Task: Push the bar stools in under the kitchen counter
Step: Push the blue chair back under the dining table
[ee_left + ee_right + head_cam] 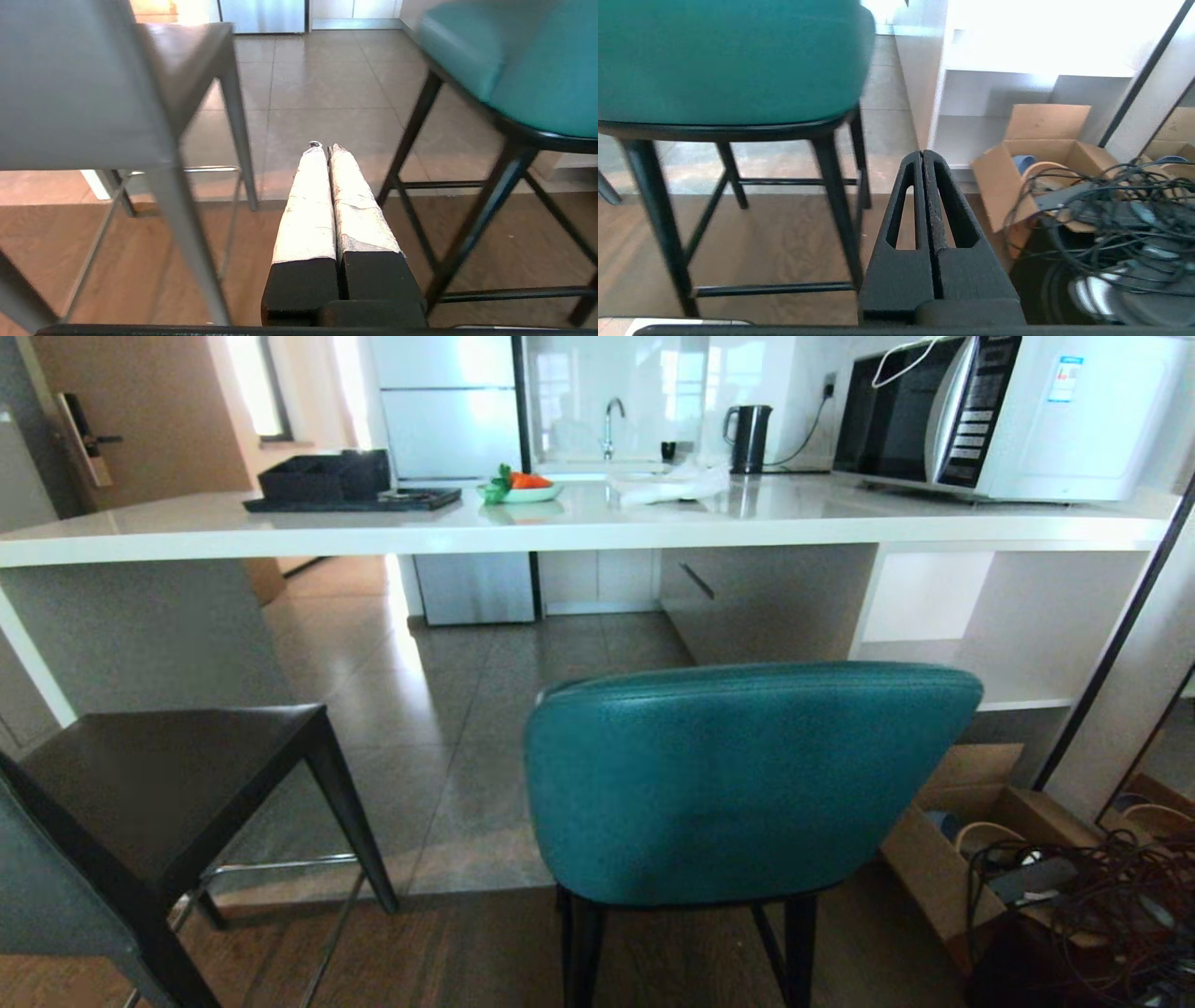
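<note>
The teal bar stool (747, 779) stands in front of me with its curved back toward me, short of the white kitchen counter (280, 530). The dark grey bar stool (159, 784) stands at my lower left, also out from the counter, chrome footrest (280, 866) showing. Neither arm shows in the head view. My left gripper (325, 147) is shut and empty, low between the grey stool (84, 93) and the teal stool (528, 60). My right gripper (923, 153) is shut and empty, beside the teal stool's (728, 60) black legs (833, 205).
An open cardboard box (971, 821) and a tangle of cables (1092, 905) lie on the floor at the right by the white shelf unit (1018, 625). On the counter are a microwave (1008, 411), kettle (749, 437), black tray (355, 500) and a plate of vegetables (521, 487).
</note>
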